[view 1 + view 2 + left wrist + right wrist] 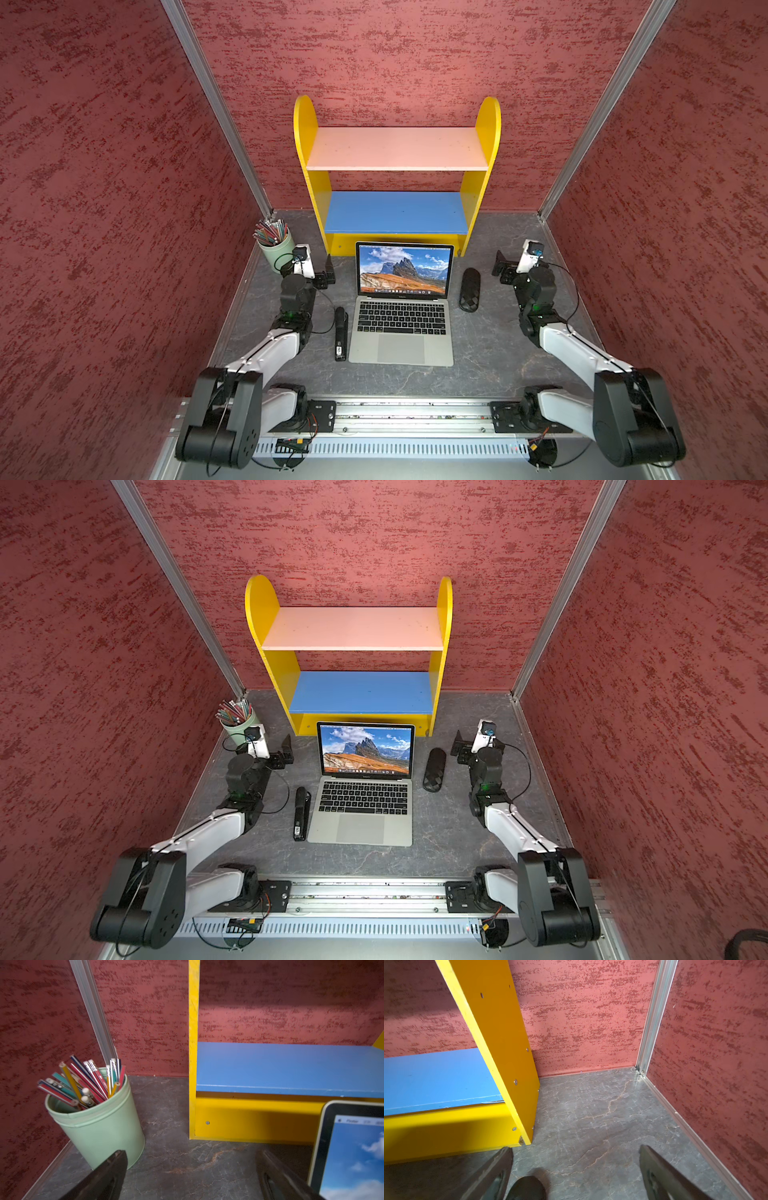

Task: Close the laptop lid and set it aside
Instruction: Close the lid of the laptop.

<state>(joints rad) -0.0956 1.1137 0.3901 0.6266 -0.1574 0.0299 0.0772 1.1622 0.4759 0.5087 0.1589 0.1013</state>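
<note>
1. while the laptop (pixel 401 328) is sitting open in the middle of the table (pixel 498 361), its hinge is running side to side and its front edge is facing the arm bases.
2. the laptop lid (pixel 404 270) is standing up with the screen lit, its top edge just in front of the shelf (pixel 397 216).
3. the left gripper (pixel 328 272) is hanging just beside the lid's left edge, spread wide and holding nothing. the left wrist view is showing the lid's corner next to one finger (pixel 274 1174).
4. the right gripper (pixel 500 266) is also gaping wide and empty, with a black oval case (pixel 469 289) lying between it and the lid.
5. the left arm is looking nearer for tipping the lid's top edge forward and down.
6. a stapler (pixel 340 332) is lying just beside the laptop's left side, and a pencil cup (pixel 276 253) is standing in the back left corner.
7. red walls are closing in on three sides, so bare grey tabletop at the right front is looking like the likeliest spot for setting it aside.
</note>
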